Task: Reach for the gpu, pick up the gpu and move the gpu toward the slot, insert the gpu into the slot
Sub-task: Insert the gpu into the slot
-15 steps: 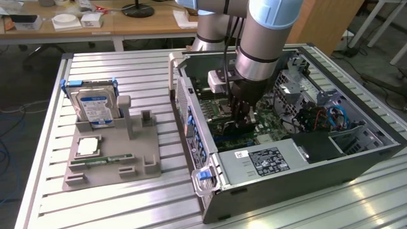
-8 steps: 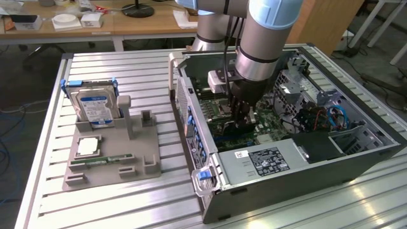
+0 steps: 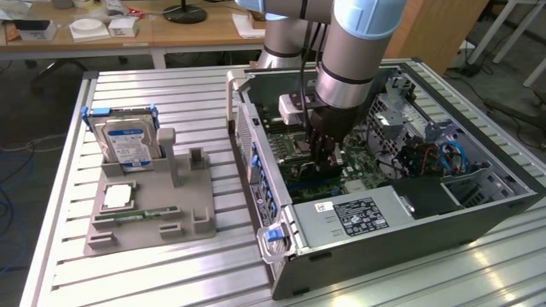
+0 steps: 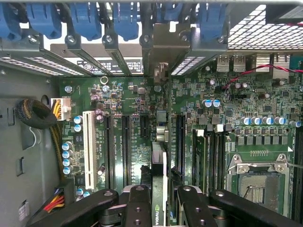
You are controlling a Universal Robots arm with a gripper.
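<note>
Wrist view: the hand (image 4: 163,198) grips the gpu (image 4: 160,165) edge-on, upright above the green motherboard (image 4: 128,101), apparently over a slot (image 4: 180,142) among parallel black strips.

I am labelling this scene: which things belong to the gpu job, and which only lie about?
Job:
- gpu, held edge-on between the fingers
- slot on the motherboard
- gripper, inside the computer case

Lying about:
- hard drive
- memory stick
- grey holder tray
</note>
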